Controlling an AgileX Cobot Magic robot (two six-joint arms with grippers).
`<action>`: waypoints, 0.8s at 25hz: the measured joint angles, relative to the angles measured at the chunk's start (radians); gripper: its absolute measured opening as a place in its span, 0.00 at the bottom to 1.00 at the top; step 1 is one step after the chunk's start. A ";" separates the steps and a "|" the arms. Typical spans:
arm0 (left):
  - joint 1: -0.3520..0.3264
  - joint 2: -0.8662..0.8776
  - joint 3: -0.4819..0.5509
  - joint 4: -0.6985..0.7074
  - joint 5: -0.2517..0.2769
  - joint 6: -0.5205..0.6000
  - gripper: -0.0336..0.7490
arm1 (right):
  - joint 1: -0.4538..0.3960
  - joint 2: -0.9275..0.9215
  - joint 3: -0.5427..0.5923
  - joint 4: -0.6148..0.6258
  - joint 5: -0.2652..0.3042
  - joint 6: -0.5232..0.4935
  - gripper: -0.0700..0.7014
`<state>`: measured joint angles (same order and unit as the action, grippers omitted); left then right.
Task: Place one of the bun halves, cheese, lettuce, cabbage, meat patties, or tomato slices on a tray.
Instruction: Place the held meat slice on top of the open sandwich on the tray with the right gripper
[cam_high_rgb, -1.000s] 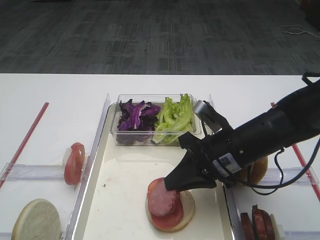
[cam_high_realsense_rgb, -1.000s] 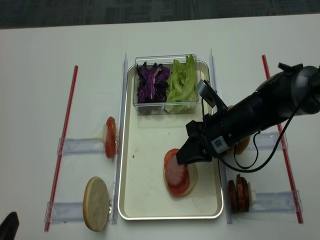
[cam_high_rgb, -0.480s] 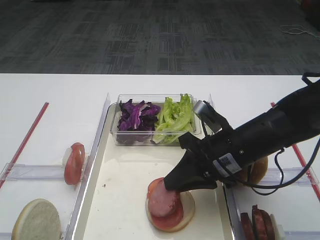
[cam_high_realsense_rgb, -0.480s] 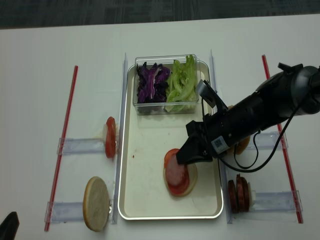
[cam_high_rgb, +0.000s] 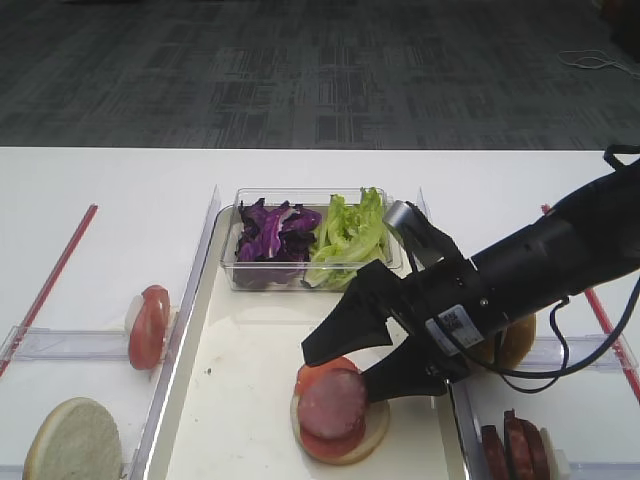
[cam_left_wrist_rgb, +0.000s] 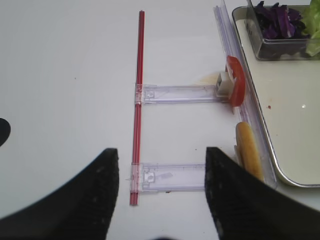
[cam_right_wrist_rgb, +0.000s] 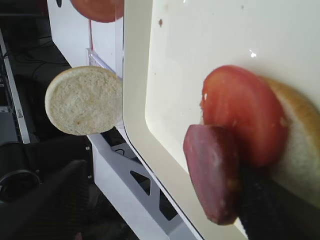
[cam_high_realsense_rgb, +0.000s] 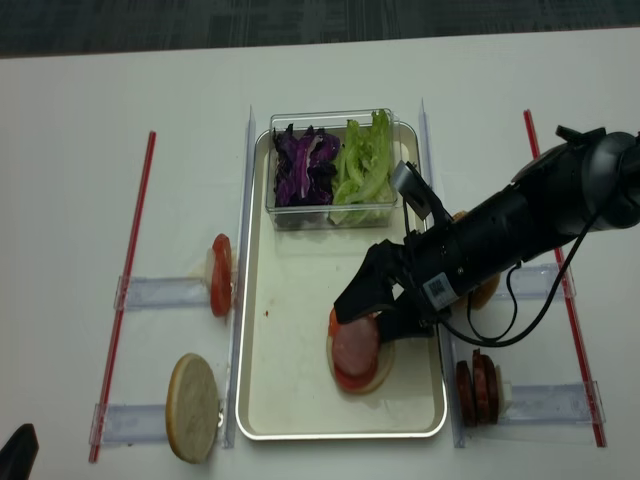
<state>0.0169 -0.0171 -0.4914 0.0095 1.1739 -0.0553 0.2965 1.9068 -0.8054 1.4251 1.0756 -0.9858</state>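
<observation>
I see the tray (cam_high_realsense_rgb: 300, 400) on the tabletop (cam_high_realsense_rgb: 80, 100), and my right gripper (cam_high_realsense_rgb: 365, 316) low over it, fingers spread apart, clamped on nothing. Between them a meat patty (cam_high_rgb: 331, 405) lies on a tomato slice (cam_right_wrist_rgb: 250, 112) and bun half (cam_high_rgb: 372, 432). Left gripper (cam_left_wrist_rgb: 162, 195): fingers apart, tips in view.

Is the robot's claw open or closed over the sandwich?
Open. The right gripper has its jaws spread wide apart above the meat patty, which lies tilted on the tomato slice.
</observation>
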 joint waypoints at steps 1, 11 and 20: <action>0.000 0.000 0.000 0.000 0.000 0.000 0.55 | 0.000 0.000 0.000 0.000 0.000 0.011 0.86; 0.000 0.000 0.000 0.000 0.000 0.001 0.55 | 0.000 -0.015 0.000 -0.019 -0.037 0.094 0.86; 0.000 0.000 0.000 0.000 0.000 0.001 0.55 | 0.000 -0.117 0.000 -0.128 -0.111 0.202 0.86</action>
<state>0.0169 -0.0171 -0.4914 0.0095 1.1739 -0.0543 0.2965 1.7895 -0.8054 1.2968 0.9646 -0.7839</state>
